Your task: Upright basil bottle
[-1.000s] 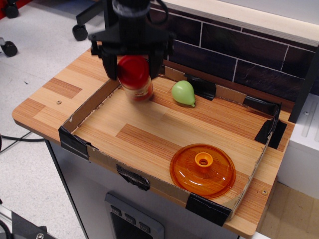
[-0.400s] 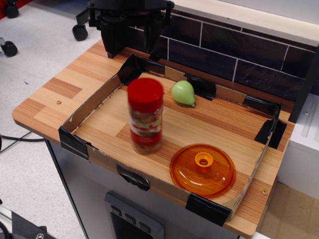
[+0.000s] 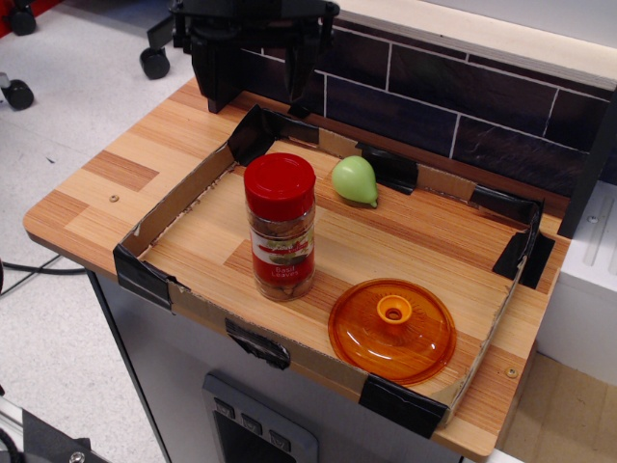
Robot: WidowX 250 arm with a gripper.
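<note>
The basil bottle (image 3: 281, 228) is a clear jar with a wide red cap, a red-and-white label and brownish contents. It stands upright on the wooden floor of the cardboard-walled tray (image 3: 174, 207), near its front left. My black gripper (image 3: 255, 77) hangs open and empty above the tray's back left corner, well clear of the bottle.
A green pear (image 3: 356, 180) lies at the tray's back, right of the bottle. An orange round lid (image 3: 392, 330) lies at the front right. A dark tiled wall (image 3: 463, 106) runs behind. A white unit (image 3: 593, 280) stands at the right.
The gripper let go of the bottle and rose to the back. The bottle moved forward in the tray and now stands still and upright.
</note>
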